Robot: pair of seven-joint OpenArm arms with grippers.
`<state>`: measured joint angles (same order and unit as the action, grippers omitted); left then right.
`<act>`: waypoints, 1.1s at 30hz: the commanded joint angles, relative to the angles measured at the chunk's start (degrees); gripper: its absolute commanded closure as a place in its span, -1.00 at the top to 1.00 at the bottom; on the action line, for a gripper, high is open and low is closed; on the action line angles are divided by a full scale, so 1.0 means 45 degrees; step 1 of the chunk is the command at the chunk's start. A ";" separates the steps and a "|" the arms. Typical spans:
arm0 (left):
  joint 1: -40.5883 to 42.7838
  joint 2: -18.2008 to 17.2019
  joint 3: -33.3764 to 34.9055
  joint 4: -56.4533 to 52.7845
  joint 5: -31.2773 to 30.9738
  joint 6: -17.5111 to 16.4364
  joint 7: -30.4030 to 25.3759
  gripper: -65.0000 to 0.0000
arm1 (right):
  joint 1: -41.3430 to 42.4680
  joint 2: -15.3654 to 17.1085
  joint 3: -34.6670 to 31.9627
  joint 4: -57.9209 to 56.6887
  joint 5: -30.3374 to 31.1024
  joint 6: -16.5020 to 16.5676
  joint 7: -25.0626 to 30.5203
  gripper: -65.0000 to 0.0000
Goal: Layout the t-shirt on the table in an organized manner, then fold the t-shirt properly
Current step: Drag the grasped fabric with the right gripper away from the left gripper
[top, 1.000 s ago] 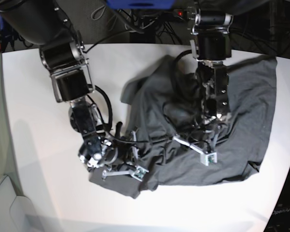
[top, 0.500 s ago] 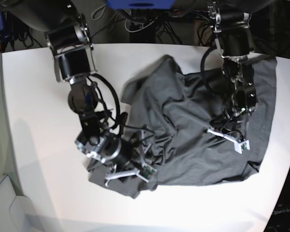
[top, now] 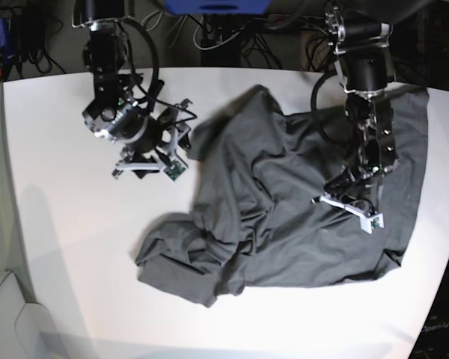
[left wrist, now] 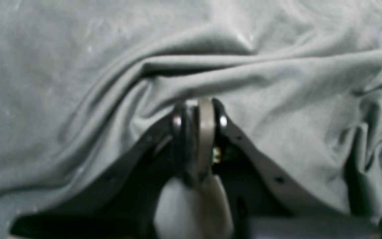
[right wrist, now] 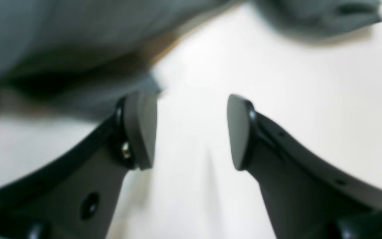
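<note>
The dark grey t-shirt (top: 284, 224) lies rumpled across the middle and right of the white table (top: 60, 224), with a bunched flap at the near left. My left gripper (top: 346, 207) rests on the shirt's right half. In the left wrist view its fingers (left wrist: 206, 119) are shut on a ridge of the t-shirt (left wrist: 78, 66), and creases run out from the tip. My right gripper (top: 148, 168) hovers open over bare table just left of the shirt's far-left edge. In the right wrist view nothing sits between the gripper's (right wrist: 191, 132) fingers, and the t-shirt (right wrist: 61, 33) edge lies beside the left finger.
Cables and dark equipment (top: 217, 34) crowd the space behind the table's far edge. The shirt's right side stops short of the table's right edge (top: 434, 187). White tabletop shows to the left and along the near edge (top: 209, 336).
My right gripper let go of the shirt's near-left flap, opened, and swung back to the far left. My left gripper dragged its pinch of cloth to the right, spreading the shirt's middle.
</note>
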<state>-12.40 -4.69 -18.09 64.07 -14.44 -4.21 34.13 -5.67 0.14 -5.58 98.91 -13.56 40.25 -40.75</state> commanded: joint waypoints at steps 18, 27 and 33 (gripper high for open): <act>-0.0223 -0.0042 0.0024 0.0208 -0.0006 -0.0013 -0.0034 -0.81 | 0.0098 -0.0315 -0.0644 -0.1107 0.0132 -0.0055 0.0490 0.05; -0.0379 -0.0042 -0.0015 0.0130 -0.0006 -0.0032 -0.0034 -0.81 | 0.0372 -0.0295 -0.1660 -0.1185 0.0054 -0.0055 0.0353 0.05; -0.0379 -0.0042 -0.0015 0.0130 -0.0006 -0.0071 -0.0034 -0.81 | 0.0391 -0.0295 -0.1797 -0.2044 0.0054 -0.0055 0.0450 0.05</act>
<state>-12.88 -4.62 -18.02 63.94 -14.31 -4.27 34.48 -4.43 -0.95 -13.41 89.36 -13.15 39.99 -38.74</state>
